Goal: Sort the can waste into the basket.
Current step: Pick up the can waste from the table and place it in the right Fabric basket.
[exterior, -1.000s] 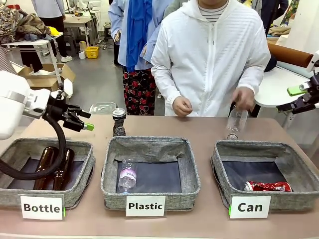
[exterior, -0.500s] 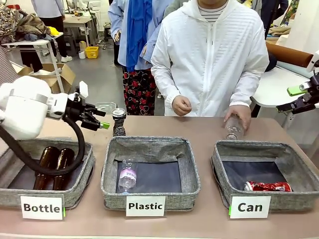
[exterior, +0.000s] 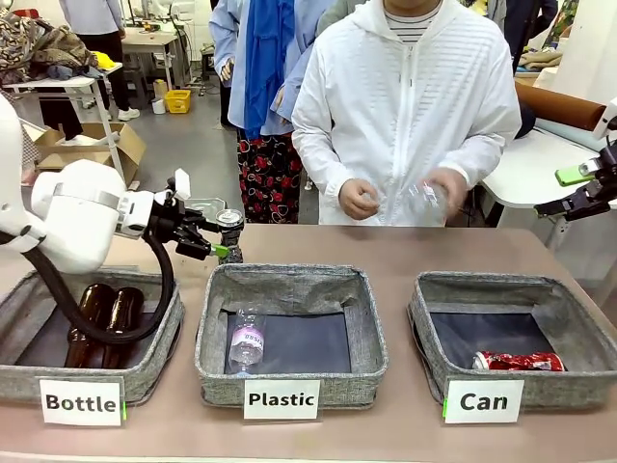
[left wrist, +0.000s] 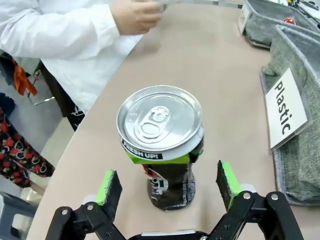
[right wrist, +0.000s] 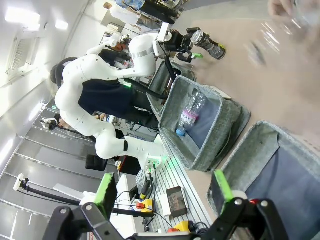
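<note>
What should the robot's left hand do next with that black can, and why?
Probably ease the left gripper forward a little so it can close on the dark can. Its jaws are open, and the can stands upright in line between the green pads, with a gap on each side, not yet gripped.

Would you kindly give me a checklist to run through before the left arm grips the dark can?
1. Left gripper open: ok.
2. Dark can upright, centred between its fingers: ok.
3. Fingers far enough around the can: cannot tell.
4. Person's hands away from the can, holding a clear bottle: ok.
5. Can basket has room beside the red can: ok.
6. Right gripper open, clear of the basket: ok.
</note>
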Robot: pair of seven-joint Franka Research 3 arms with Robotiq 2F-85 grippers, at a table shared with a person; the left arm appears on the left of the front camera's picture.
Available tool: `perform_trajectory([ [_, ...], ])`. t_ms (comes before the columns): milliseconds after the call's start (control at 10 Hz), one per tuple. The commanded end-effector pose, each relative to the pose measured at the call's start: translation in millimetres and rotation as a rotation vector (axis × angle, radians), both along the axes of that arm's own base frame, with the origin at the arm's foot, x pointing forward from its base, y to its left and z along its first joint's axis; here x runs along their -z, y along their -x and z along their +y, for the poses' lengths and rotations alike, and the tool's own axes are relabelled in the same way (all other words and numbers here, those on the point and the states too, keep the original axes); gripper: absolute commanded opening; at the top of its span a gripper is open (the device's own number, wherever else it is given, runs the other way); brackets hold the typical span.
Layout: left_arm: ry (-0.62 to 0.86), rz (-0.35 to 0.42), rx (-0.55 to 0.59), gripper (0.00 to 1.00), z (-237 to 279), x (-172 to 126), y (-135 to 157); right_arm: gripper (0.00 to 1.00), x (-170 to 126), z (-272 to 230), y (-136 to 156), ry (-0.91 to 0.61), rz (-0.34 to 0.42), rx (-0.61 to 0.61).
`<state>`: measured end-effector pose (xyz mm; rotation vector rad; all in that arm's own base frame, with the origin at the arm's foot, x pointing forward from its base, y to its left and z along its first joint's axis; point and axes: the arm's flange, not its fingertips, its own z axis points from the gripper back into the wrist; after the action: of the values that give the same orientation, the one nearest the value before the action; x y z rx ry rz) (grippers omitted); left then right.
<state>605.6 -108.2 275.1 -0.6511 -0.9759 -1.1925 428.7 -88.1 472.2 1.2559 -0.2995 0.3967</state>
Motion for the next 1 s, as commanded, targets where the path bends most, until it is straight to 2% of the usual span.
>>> perform_trajectory([
  [0, 0.064, 0.007, -0.002, 1.00, -9, 3, -13, 1.00, -1, -1, 1, 0.007, -0.018, -0.006],
  [500, 0.172, 0.055, -0.060, 1.00, -21, 13, -33, 1.00, -1, -1, 1, 0.007, -0.018, -0.006],
  [600, 0.195, 0.060, -0.050, 0.40, -23, 12, -33, 1.00, -1, -1, 1, 0.007, -0.018, -0.006],
  [700, 0.203, 0.063, -0.026, 0.41, -24, 13, -32, 1.00, -1, -1, 1, 0.007, -0.018, -0.006],
  [800, 0.203, 0.064, -0.017, 0.00, -24, 13, -31, 1.00, -1, -1, 1, 0.007, -0.018, -0.006],
  [900, 0.208, 0.079, 0.014, 0.00, -24, 13, -31, 1.00, -1, -1, 1, 0.007, -0.018, -0.006],
])
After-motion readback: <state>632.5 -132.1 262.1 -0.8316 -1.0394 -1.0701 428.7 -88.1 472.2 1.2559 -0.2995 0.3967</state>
